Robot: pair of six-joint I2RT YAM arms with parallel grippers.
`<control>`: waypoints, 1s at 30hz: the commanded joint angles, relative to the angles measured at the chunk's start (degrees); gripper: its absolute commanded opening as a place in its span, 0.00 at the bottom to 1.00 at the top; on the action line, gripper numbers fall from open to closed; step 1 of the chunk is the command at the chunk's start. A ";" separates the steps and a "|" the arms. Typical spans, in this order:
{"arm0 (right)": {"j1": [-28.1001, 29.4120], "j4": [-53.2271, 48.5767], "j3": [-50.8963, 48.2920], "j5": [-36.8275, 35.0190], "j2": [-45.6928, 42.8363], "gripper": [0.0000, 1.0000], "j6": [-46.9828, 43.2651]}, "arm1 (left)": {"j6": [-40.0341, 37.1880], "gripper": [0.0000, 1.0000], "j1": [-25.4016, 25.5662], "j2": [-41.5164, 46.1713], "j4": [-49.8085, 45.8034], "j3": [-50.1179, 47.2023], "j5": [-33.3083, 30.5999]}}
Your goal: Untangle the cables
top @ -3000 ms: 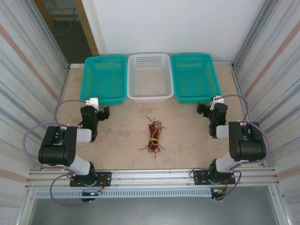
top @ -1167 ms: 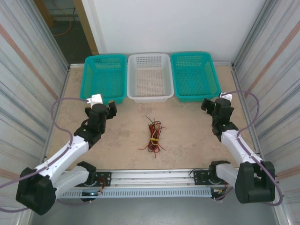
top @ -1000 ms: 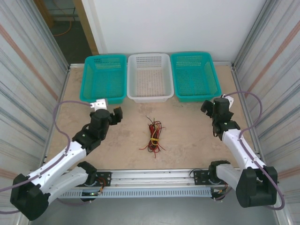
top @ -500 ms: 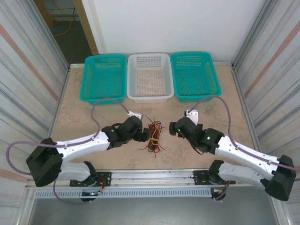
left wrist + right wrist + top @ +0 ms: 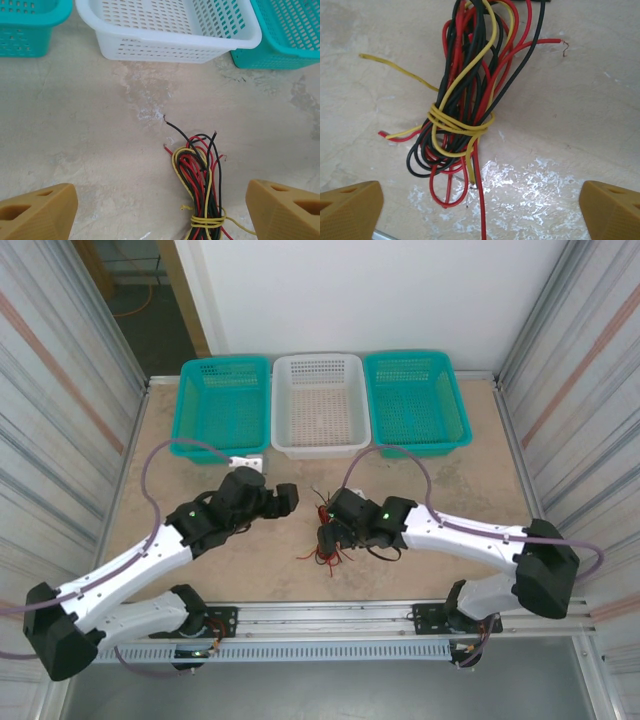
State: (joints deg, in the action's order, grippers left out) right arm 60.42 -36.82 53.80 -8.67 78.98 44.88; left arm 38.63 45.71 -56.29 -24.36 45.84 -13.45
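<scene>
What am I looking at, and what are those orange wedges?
Two robot arms stand at a table. One picture looks down from above; the close-ups come from cameras on the wrists. The orange wedges are the fingers of each arm's tool. The left tool and right tool are both open and hold nothing. On the table lies a bundle of red, black and yellow cables, bound by a yellow strand. At the far edge sit a white basket and two teal baskets.

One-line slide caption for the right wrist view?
Open right gripper poised over the cables, a red, black and yellow bundle cinched by a yellow wrap, on the table.
</scene>
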 commanded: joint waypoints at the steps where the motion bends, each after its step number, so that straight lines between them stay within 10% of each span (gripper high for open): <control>1: -0.51 -2.19 0.39 1.06 2.80 0.84 2.22 | 3.36 0.87 -0.41 1.52 -4.09 -2.13 -0.09; 13: -3.89 -1.31 1.92 5.85 7.05 0.41 1.43 | 3.03 0.85 -1.73 2.88 -3.48 -4.40 1.44; 19: -4.18 0.05 4.08 6.28 9.32 0.37 -1.06 | 3.11 0.80 -2.11 1.65 -1.83 -5.07 5.03; 24: -4.77 0.61 3.68 5.24 10.58 0.08 -1.92 | 2.47 0.79 -2.29 -0.25 -0.97 -4.80 6.48; 30: -4.18 -3.17 4.47 1.11 4.14 0.00 -9.15 | -1.56 0.98 -4.63 -4.21 4.10 -1.89 14.93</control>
State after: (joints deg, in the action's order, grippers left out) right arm 56.25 -36.77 56.82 -4.10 87.83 41.08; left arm 39.83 42.24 -59.09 -24.12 41.41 -4.01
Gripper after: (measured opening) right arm 0.066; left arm 0.949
